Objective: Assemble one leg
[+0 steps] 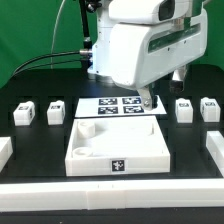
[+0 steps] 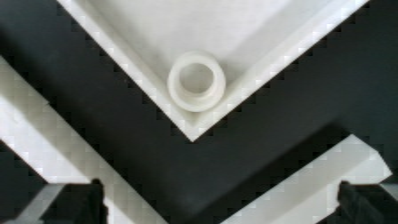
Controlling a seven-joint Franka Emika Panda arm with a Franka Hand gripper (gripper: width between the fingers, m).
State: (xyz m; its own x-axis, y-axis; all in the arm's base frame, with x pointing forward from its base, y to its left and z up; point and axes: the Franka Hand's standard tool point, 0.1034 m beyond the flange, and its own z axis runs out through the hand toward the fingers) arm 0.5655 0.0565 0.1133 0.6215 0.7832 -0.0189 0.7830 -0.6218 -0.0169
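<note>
Several small white legs with tag markers stand on the black table: two at the exterior view's left (image 1: 24, 112) (image 1: 56, 110) and two at its right (image 1: 184, 108) (image 1: 210, 107). The large white square panel (image 1: 110, 150) lies at the front centre. My gripper (image 1: 150, 103) hangs close to the panel's near right corner. In the wrist view that corner of the panel (image 2: 125, 50) points towards the gripper, and its round hole (image 2: 196, 80) shows. My gripper (image 2: 214, 205) is open and empty. Its dark fingertips (image 2: 63, 203) are spread wide. No leg shows in the wrist view.
The marker board (image 1: 122, 105) lies behind the panel, partly hidden by the arm. White rails run along the table's left (image 1: 5, 150), right (image 1: 215, 150) and front (image 1: 110, 190). A green curtain hangs behind.
</note>
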